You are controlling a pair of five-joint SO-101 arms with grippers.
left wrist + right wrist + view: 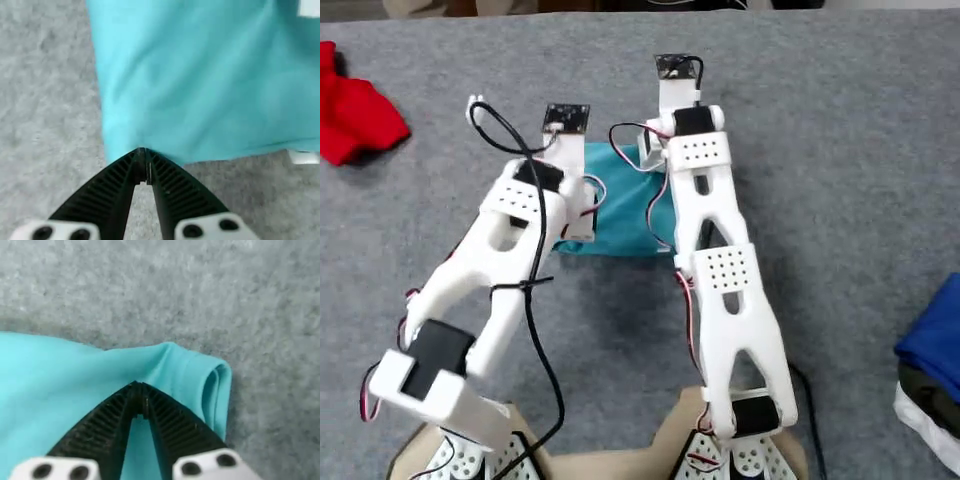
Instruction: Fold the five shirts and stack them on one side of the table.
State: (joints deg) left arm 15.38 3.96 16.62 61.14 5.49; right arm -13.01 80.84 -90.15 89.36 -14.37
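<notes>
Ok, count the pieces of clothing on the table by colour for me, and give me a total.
red garment: 1
teal shirt: 1
blue garment: 1
dark garment: 1
white garment: 1
Total: 5

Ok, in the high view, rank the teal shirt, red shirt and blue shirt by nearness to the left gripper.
1. teal shirt, mid-table, at the left gripper tips.
2. red shirt, far-left edge of the table.
3. blue shirt, right edge, near side.
</notes>
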